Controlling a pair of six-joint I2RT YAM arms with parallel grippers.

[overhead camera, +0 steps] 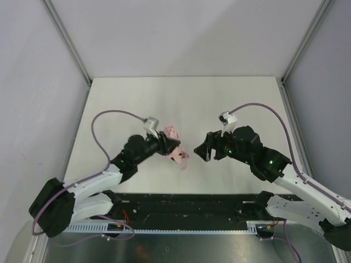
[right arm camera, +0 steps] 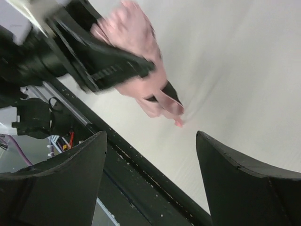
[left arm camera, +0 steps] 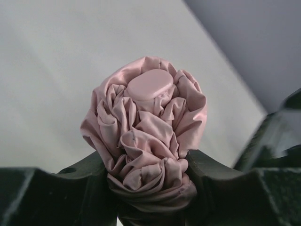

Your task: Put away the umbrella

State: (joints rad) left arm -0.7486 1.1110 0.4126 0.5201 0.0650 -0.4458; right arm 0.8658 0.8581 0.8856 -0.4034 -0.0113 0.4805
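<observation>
The table (overhead camera: 181,98) is flat and white, with a black strip (overhead camera: 186,205) along the near edge and dull silver metal (overhead camera: 181,249) past that. Plain grey walls (overhead camera: 186,33) stand close on three sides — thin silver posts (overhead camera: 67,41) run up where they meet. The light is soft and the same all over.

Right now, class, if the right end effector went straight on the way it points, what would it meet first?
Most likely the umbrella, at its dangling end, held by the left end effector; depth is unclear.
</observation>
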